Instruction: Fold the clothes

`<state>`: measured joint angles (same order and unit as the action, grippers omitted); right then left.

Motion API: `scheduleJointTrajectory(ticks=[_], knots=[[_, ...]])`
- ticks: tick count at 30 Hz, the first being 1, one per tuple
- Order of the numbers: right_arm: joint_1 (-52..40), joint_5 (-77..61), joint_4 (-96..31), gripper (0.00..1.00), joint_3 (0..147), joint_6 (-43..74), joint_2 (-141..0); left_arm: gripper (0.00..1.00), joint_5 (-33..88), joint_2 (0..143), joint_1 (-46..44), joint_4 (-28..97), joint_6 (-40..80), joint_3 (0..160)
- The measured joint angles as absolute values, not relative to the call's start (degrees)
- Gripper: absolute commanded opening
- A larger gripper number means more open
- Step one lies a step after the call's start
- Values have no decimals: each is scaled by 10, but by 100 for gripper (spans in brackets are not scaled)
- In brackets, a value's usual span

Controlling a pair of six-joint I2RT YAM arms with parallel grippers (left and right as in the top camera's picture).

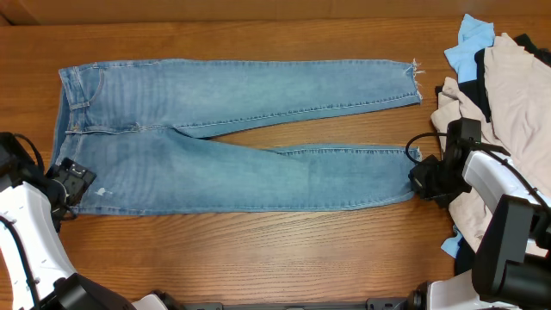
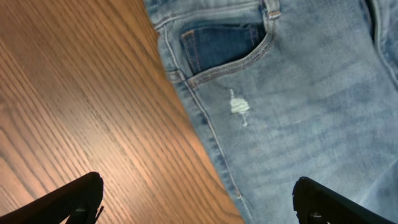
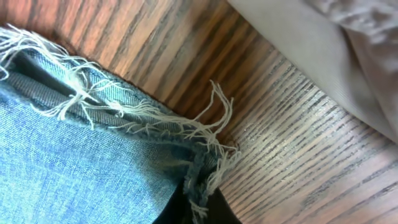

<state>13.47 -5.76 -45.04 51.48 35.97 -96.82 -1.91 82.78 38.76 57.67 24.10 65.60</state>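
above the table: i see the jeans [image 1: 232, 138] flat on the table [image 1: 258, 258], waist to my left, legs running right and splayed apart.
overhead, arms: left gripper [image 1: 73, 182] sits at the near waist corner; right gripper [image 1: 424, 176] sits at the near leg's end.
overhead, heap: beige clothes [image 1: 516, 95] and a blue cloth [image 1: 472, 43] lie just beside the hems.
left wrist: fingers [image 2: 78, 199] spread as wide as they go with nothing between them; one is over bare wood, the other over denim, below the pocket [image 2: 224, 46] and worn patch [image 2: 239, 106].
right wrist: jaws closed; the frayed hem [image 3: 124, 118] runs into the dark fingertip, so i judge a thin pinch on that corner.
doing it well: i'd close the left on the waist edge before lifting, take both layers, then raise both ends together so the leg stays taut and clear of the heap.
only overhead shows: the whole layout and both arms.
only the wrists show: how little cloth the right has, and that the left has none.
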Motion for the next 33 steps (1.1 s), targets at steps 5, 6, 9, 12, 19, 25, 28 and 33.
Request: scheduleJointTrajectory(ticks=[5, 6, 9, 12, 19, 25, 28, 33], knots=[[135, -57, -450, 4, 515, 359, -968, 100, -37, 828, 388, 581, 252, 644], [135, -57, -450, 4, 515, 358, -968, 100, -41, 828, 388, 580, 256, 638], [135, -57, -450, 4, 514, 350, -968, 100, -55, 828, 388, 550, 271, 606], [135, -57, -450, 4, 514, 345, -968, 88, -63, 828, 388, 484, 283, 575], [135, -57, -450, 4, 514, 334, -968, 82, -68, 849, 419, 408, 290, 550], [135, -57, -451, 4, 514, 331, -968, 83, -62, 944, 446, 353, 288, 546], [135, -57, -451, 4, 514, 330, -968, 82, -42, 979, 447, 295, 272, 545], [135, -58, -451, 4, 514, 330, -968, 53, -25, 1003, 447, 253, 249, 544]])
